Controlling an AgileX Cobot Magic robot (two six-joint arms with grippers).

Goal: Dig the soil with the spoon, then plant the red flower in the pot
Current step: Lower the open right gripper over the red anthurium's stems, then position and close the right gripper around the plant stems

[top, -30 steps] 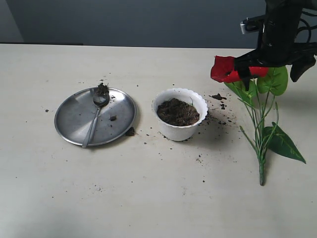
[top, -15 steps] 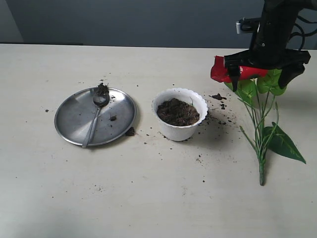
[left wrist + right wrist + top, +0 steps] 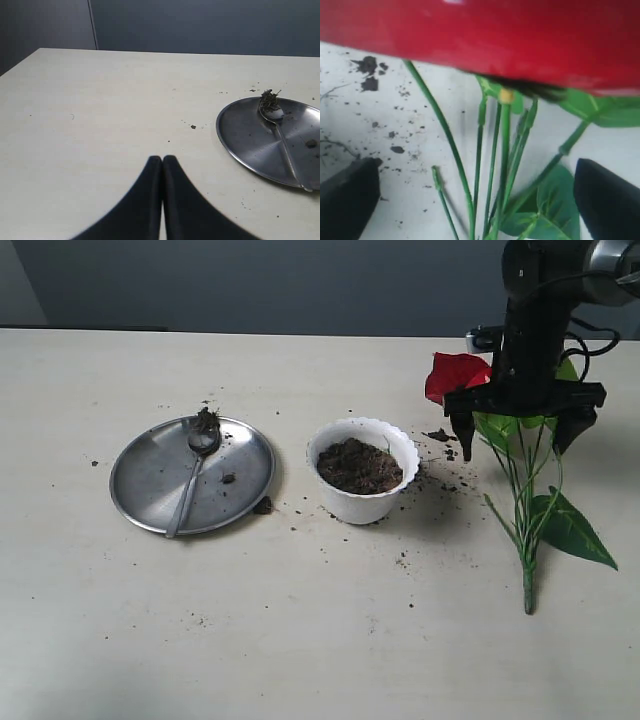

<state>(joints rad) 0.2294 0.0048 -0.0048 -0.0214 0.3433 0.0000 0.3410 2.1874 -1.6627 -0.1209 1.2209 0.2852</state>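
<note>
The red flower [image 3: 455,375] lies on the table right of the pot, its green stems [image 3: 525,510] running toward the front. My right gripper [image 3: 513,440] stands open over the stems just below the bloom, one finger on each side and nothing gripped. In the right wrist view the red bloom [image 3: 495,35] fills the top and the stems [image 3: 502,165] run between the wide-apart fingers [image 3: 347,200]. The white pot [image 3: 362,502] holds dark soil [image 3: 360,465]. The spoon [image 3: 195,470] lies on the steel plate with soil in its bowl [image 3: 270,97]. My left gripper [image 3: 162,159] is shut and empty, left of the plate.
The round steel plate [image 3: 150,490] sits left of the pot and shows in the left wrist view as well [image 3: 245,145]. Loose soil crumbs [image 3: 440,435] are scattered around the pot and beside the flower. A dark wall runs behind the table's far edge.
The right gripper has come down and turned over the flower. Its open fingers now point down on either side of the stems. The flower, pot and spoon have not moved.
</note>
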